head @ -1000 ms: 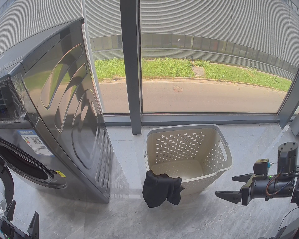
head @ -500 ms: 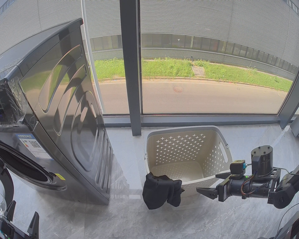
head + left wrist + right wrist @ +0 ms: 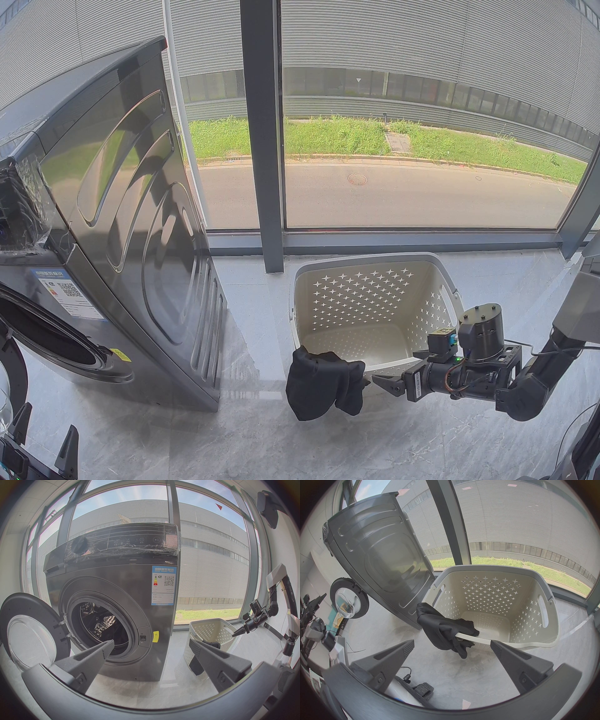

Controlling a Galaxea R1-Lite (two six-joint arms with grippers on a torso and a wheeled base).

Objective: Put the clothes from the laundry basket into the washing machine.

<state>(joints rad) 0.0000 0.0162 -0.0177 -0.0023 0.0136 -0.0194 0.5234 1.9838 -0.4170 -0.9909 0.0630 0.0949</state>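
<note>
Washing machine [image 3: 125, 219]: left of frame, door open. My left tool [image 3: 49, 425]: lower left corner, fingers apart. Dark garment [image 3: 322, 381]: lower centre, draped over the laundry basket [image 3: 375, 259] front rim. My right tool [image 3: 397, 369]: lower right, fingers apart, just beside the garment.

A laundry corner. A dark grey front-loading washing machine [image 3: 125, 237] and a cream perforated plastic laundry basket [image 3: 369, 257] stand on a grey marble-tiled floor [image 3: 250, 437] by tall glass windows [image 3: 406, 125].

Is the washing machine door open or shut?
Open. The round door is swung aside from the washing machine, leaving its drum visible.
</note>
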